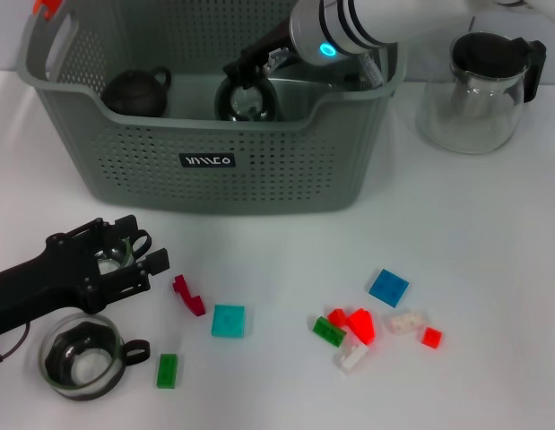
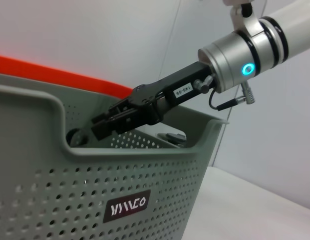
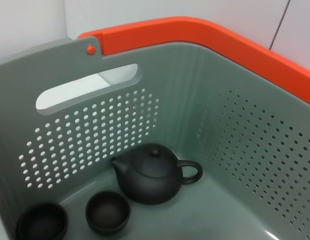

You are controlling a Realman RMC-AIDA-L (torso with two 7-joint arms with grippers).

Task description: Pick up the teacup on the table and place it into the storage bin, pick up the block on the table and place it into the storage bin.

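The grey-green storage bin [image 1: 286, 170] stands at the back of the table. My right arm reaches into it from the right. My right gripper [image 1: 240, 72] is shut on the rim of a glass teacup [image 1: 247, 102] with a black ring, low inside the bin. The left wrist view shows that gripper [image 2: 102, 125] dipping over the bin's [image 2: 94, 180] wall. My left gripper [image 1: 150, 252] hovers open and holds nothing at the front left, just above a second glass teacup [image 1: 80, 360] on the table. Nearest it lie a dark red block [image 1: 189, 296], a teal block [image 1: 228, 320] and a green block [image 1: 167, 370].
A dark teapot [image 1: 134, 90] sits in the bin's left end, and two small dark cups [image 3: 107, 212] stand beside the teapot [image 3: 149, 175]. A glass jug [image 1: 479, 90] with a black lid stands at the back right. A blue block [image 1: 388, 287] and a red, green and white cluster [image 1: 358, 327] lie front right.
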